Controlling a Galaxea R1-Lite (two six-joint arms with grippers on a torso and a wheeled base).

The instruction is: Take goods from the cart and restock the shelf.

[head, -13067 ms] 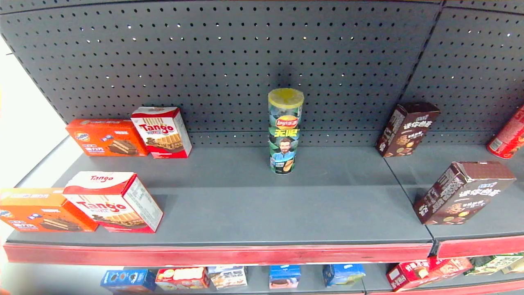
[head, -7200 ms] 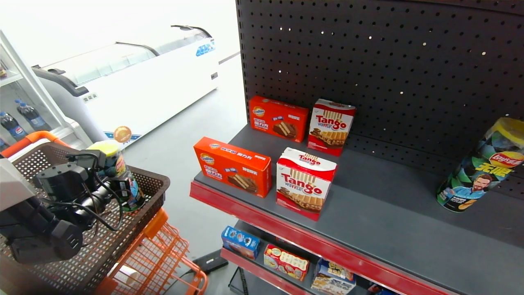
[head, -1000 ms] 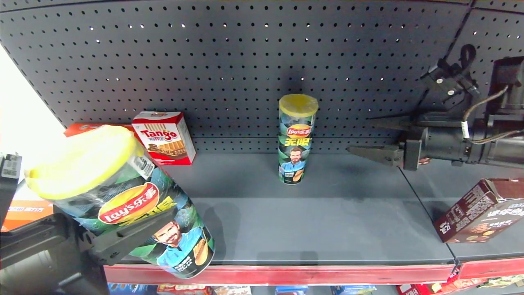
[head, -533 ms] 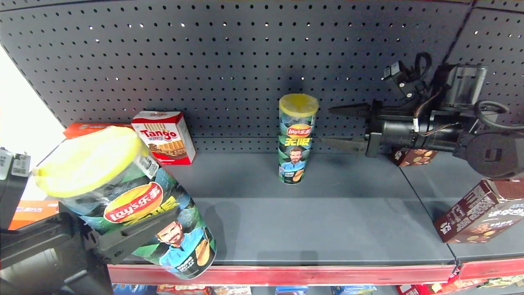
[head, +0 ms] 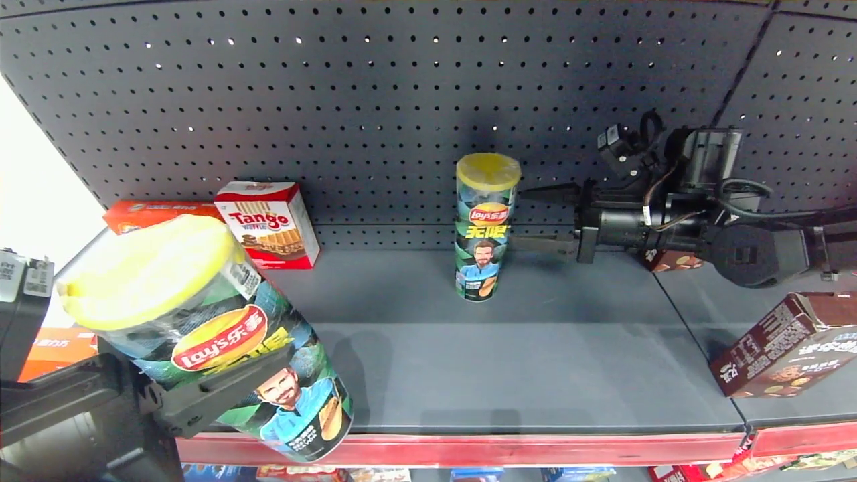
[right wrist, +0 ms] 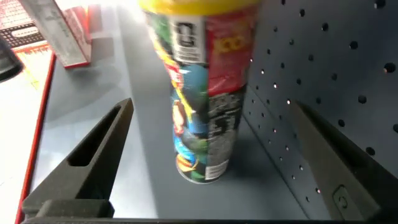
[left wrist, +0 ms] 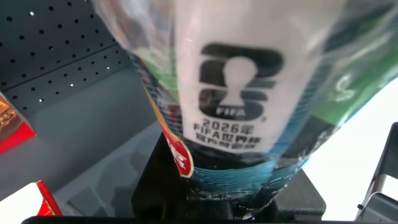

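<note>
The left hand (head: 201, 395) is pinching a chip canister (head: 221, 348) around its lower half, holding it tilted with the yellow lid leaning left, its base hanging over the red front edge (head: 502, 447) of the shelf (head: 535, 348). In the left wrist view the canister (left wrist: 236, 93) is rising straight out of the hand (left wrist: 227, 193). A second chip canister (head: 487, 227) is standing upright at the back of the shelf, against the pegboard (head: 335, 100). The right hand (head: 535, 219) is hovering at its right side, fingers (right wrist: 93, 155) spread wide, pointing at the canister (right wrist: 202, 93) but not yet around it. A wafer box (head: 268, 224) and an orange box (head: 157, 214) are sitting back left; a brown cookie box (head: 783, 345) is standing at the right.
</note>
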